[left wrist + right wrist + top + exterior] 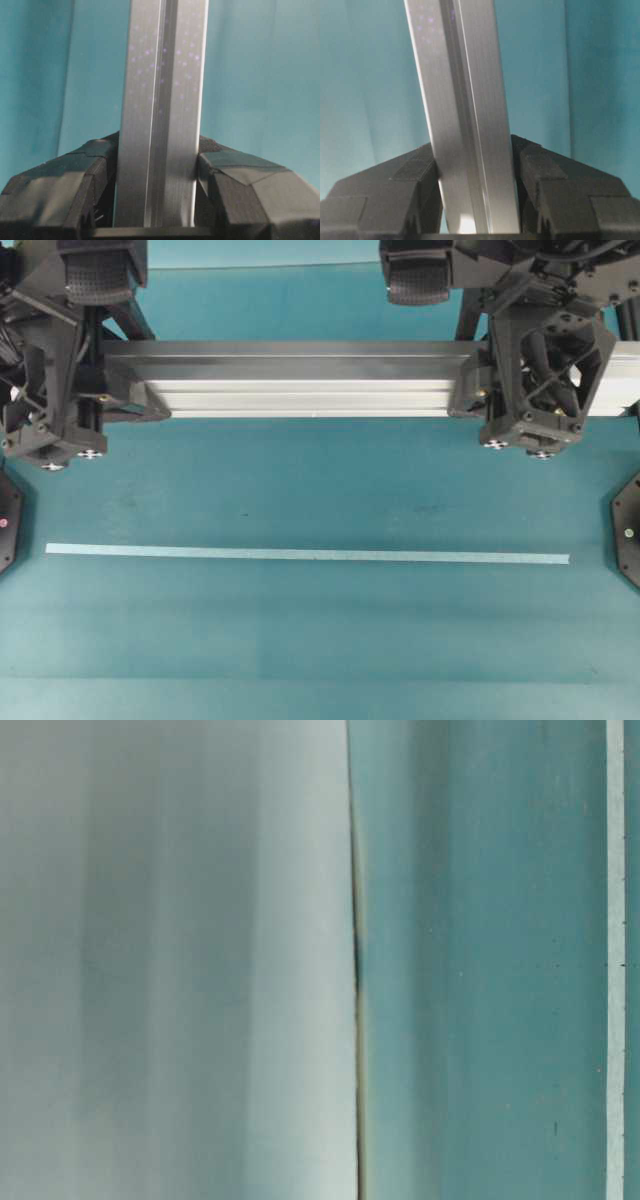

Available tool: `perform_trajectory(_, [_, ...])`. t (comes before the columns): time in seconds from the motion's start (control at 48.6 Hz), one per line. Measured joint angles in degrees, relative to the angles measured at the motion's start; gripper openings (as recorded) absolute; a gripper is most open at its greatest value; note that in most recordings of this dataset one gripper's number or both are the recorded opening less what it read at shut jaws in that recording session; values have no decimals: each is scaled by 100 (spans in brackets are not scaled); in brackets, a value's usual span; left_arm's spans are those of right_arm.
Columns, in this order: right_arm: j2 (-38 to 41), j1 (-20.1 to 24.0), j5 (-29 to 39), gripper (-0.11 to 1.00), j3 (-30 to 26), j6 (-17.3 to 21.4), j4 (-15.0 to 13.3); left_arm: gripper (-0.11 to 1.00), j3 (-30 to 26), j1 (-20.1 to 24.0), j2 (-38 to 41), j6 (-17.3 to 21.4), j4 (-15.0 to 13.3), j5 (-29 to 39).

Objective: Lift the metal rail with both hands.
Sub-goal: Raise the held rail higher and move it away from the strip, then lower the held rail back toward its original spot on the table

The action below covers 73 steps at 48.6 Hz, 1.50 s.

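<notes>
The rail (300, 380) is held level near the far edge of the teal counter (320, 490), running from the left side toward the right, parallel to that edge. The left claw (95, 390) is clamped on the rail's left end, and the right claw (495, 380) is clamped on it near the right end, with a short stretch of rail seen past the right claw toward the right edge. In the left wrist view the rail (160, 125) is seen pinched between the two black fingers (75, 185) of the left claw (157, 190), both pressed against its grooved sides. In the right wrist view the same is shown: the rail (465, 125) is squeezed between the right claw's (475, 190) fingers (555, 190), slightly tilted in the picture. The counter is seen well below the rail in both wrist views, so the rail appears raised off it. A thin pale tape strip (305, 554) is laid flat on the counter nearer the front edge, parallel to the rail and well apart from it. In the table-level view only a blurred pale surface, the teal counter (480, 970) and the strip (615, 960) can be made out.
</notes>
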Motion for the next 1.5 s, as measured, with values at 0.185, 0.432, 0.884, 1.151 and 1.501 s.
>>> perform_trajectory(0.185, [0, -9, 0, 38, 0, 0, 0, 36, 9, -9, 9, 0, 0, 0])
perform_trajectory(0.432, [26, 26, -97, 39, 352, 0, 0, 36, 334, 0, 18, 0, 0, 0])
perform_trajectory(0.884, [-88, 53, -1679, 39, 2364, 0, 0, 36, 2127, 0, 0, 0, 0, -1125])
perform_trajectory(1.151, [-114, 53, -2522, 39, 3226, -44, 0, 36, 2900, 0, 9, 9, 0, -1846])
perform_trajectory(1.501, [-114, 53, -3647, 39, 4184, -114, 0, 36, 3718, 9, 114, 9, 9, -2786])
